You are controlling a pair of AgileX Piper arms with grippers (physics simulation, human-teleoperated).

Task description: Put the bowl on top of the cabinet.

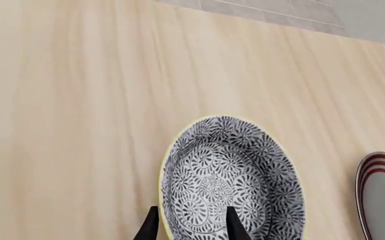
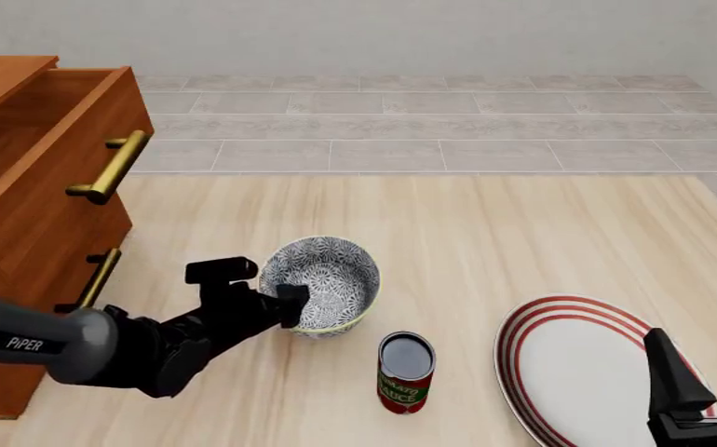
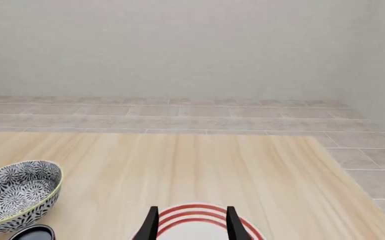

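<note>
1. A pale wood-grain counter [image 2: 495, 233] is seen in the front view, bordered at its far edge by a grey tiled floor [image 2: 458, 121] and a plain light wall [image 2: 396, 33].
2. The cabinet [image 2: 23, 214], reddish-brown with brass bar handles, stands at the left of the counter; its upper drawer [image 2: 54, 140] is pulled out.
3. The bowl [image 2: 321, 284] rests upright on the counter near the middle, just right of the cabinet. A can [image 2: 405, 372] with a red and green label stands just in front of it and to its right, and a white red-ringed plate [image 2: 582, 372] lies flat further right.
4. The left arm [image 2: 110, 349] is stretched low across the counter from the left, marked "PiPER". The left tool [image 2: 287, 307] is open around the bowl's near-left rim.
5. The right tool [image 2: 709, 368] is held over the near-right edge of the plate, fingers pointing upward in the picture, parted and holding nothing.
6. In the left wrist view, one finger is seen inside the bowl [image 1: 232, 180] and the other outside its pale rim, a detail hidden in the front view; an edge of the plate [image 1: 379, 190] is also caught.
7. In the right wrist view, the bowl's patterned inside and the wall behind the counter are shown, and the plate [image 3: 192, 220] lies between the spread fingers; the cabinet is not seen there.
</note>
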